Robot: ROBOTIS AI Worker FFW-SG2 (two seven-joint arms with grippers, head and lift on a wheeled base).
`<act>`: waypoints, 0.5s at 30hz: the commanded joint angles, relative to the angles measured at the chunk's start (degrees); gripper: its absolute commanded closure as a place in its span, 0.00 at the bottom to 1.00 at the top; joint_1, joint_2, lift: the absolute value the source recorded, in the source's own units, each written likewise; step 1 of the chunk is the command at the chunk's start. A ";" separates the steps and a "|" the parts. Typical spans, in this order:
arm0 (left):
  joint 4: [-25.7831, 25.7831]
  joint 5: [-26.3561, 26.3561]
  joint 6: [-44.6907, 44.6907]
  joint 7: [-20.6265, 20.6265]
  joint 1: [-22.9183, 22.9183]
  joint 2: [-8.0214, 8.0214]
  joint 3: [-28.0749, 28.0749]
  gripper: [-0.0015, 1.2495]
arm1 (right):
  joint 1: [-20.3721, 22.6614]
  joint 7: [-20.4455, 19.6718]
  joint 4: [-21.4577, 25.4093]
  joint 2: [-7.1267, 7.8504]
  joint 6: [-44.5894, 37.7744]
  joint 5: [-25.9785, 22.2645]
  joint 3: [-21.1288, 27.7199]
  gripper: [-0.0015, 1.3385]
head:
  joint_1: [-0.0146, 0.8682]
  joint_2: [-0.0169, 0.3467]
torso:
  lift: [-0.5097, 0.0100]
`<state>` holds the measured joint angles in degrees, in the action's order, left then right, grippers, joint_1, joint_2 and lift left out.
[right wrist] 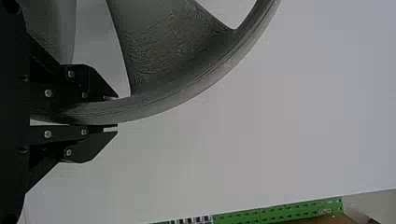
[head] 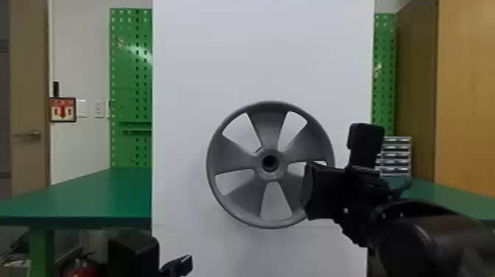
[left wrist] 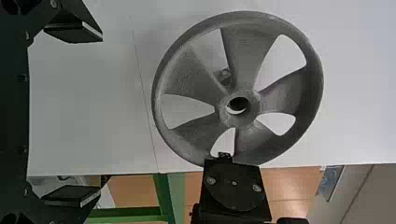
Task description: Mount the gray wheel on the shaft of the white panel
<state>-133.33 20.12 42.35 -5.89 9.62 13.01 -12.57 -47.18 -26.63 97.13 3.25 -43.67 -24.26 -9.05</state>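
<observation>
The gray wheel [head: 239,199] faces the head camera, upright in front of the white panel [head: 206,55]. My right gripper [head: 308,191] holds its rim at the right side. In the right wrist view, the right gripper [right wrist: 114,112] is shut on the rim of the wheel [right wrist: 163,100], one finger on either side. Through a spoke gap of the wheel [left wrist: 285,93], the left wrist view shows a small gray part [left wrist: 225,75], apparently the shaft, beside the hub rather than in its bore. My left gripper [head: 162,258] is low at the left; the left gripper [left wrist: 101,114] stands wide open, holding nothing.
Green tables [head: 84,199] stand on both sides of the panel, with green pegboards [head: 129,73] behind. A small drawer cabinet [head: 397,156] is at the right, near a wooden cabinet [head: 464,73]. The right arm [head: 423,235] extends in from the lower right.
</observation>
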 commanded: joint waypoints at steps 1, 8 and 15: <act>0.00 0.09 0.01 0.00 0.04 0.09 -0.08 0.10 | -0.19 0.00 -0.45 0.00 0.07 0.09 0.09 0.90 | 0.05 0.13 | 0.04; 0.00 0.09 0.01 0.00 0.13 0.18 -0.08 0.10 | -0.19 0.00 -0.71 -0.18 0.69 0.44 0.09 0.90 | 0.05 0.13 | 0.04; 0.00 0.09 0.01 0.00 0.13 0.18 -0.08 0.10 | -0.19 0.00 -1.33 -0.18 1.04 0.88 -0.17 0.90 | 0.05 0.13 | 0.04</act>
<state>-133.33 20.21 42.36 -5.89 9.76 13.18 -12.65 -47.40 -26.63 96.07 3.07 -42.85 -23.62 -9.01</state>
